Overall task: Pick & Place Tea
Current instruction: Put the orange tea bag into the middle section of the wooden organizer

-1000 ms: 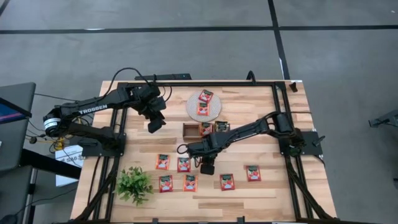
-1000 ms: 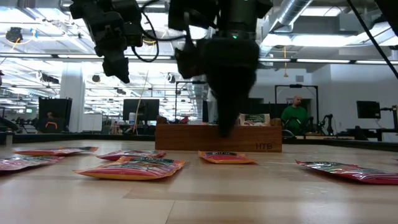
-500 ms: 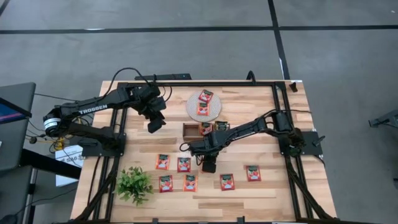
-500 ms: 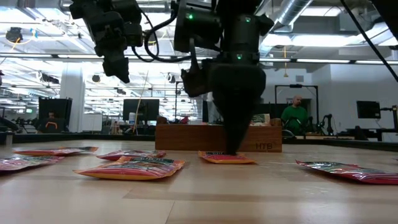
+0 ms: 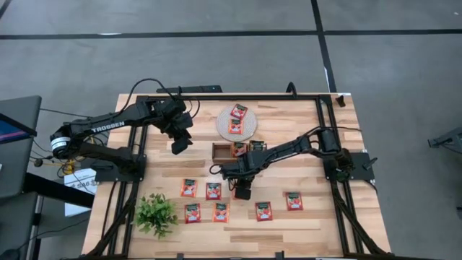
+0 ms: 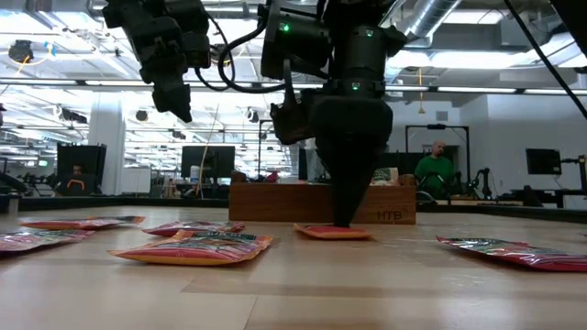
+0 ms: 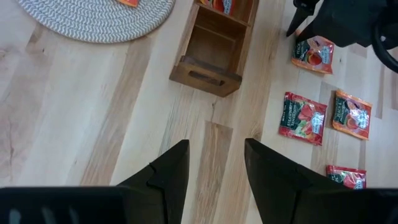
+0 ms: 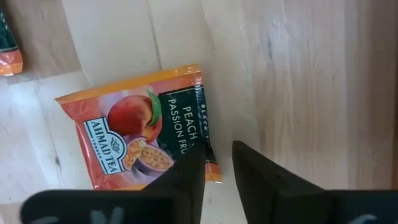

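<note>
While the left gripper [image 5: 179,145] hangs above bare tabletop to the left of the wooden compartment tray [image 5: 221,150], its fingers [image 7: 173,169] spread with nothing between them, the right gripper [image 5: 242,192] is down at the table just in front of that tray — its tips on a peach-and-passion-fruit tea sachet [image 8: 143,144]. From the right wrist camera the two dark fingers [image 8: 186,180] stand at the sachet's edge, one on the packet and one beside it on the wood, with a narrow gap between them; whether they have actually pinched the packet I cannot tell. From table height, the sachet [image 6: 333,232] lies flat on the wood under the pointed gripper [image 6: 344,220], just ahead of the tray [image 6: 266,203]. Other red-orange sachets are spread over the near half of the table: two [image 5: 188,188] to the left of the right gripper, two more [image 5: 192,213] nearer still, and two [image 5: 264,211] off to its right. Two sachets [image 5: 235,126] rest on the round woven mat [image 5: 223,124] at the far side, and a couple more stand in the tray's middle and right compartments [image 5: 240,149] — the left compartment [image 7: 211,46] shows bare wood. A small green plant [image 5: 155,214] sits at the near left corner
</note>
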{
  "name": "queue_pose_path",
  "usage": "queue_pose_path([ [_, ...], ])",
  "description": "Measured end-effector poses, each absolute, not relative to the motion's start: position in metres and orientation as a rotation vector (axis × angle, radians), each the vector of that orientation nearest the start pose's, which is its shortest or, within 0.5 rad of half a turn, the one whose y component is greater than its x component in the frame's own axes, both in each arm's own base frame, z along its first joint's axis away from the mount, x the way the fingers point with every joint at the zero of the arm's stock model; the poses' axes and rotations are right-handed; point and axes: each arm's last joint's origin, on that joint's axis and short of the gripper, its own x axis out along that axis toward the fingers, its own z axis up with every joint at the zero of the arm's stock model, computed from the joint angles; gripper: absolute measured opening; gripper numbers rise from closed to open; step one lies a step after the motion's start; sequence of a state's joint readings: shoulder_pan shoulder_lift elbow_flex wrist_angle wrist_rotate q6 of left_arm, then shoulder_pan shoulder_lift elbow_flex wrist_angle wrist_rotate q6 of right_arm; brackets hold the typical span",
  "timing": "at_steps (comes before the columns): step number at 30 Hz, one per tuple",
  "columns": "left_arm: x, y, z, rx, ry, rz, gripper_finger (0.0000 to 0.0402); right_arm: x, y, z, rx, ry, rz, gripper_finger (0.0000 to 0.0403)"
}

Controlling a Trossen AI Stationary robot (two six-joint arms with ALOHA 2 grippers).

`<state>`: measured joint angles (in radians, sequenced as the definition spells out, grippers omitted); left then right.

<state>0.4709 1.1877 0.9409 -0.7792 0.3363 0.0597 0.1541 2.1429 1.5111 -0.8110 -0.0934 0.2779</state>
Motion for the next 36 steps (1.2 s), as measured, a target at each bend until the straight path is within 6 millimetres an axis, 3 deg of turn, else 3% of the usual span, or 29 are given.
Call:
queue_pose_path([
  [9, 0.203, 0.093, 0.265, -0.348, 0.944, 0.095, 0.0147, 0.402, 0.065, 0.131, 0.218, 1.481, 0.000, 0.0005],
  [20, 0.203, 0.093, 0.266, -0.348, 0.943, 0.095, 0.0147, 0.397, 0.067, 0.143, 0.236, 1.495, -0.039, 0.0001],
  [29, 0.203, 0.093, 0.266, -0.348, 0.941, 0.096, 0.0147, 0.400, 0.071, 0.202, 0.193, 1.424, -0.049, 0.0000],
  [36, 0.205, 0.094, 0.267, -0.341, 0.914, 0.099, 0.0147, 0.395, 0.065, 0.257, 0.062, 1.403, -0.094, 0.0000],
])
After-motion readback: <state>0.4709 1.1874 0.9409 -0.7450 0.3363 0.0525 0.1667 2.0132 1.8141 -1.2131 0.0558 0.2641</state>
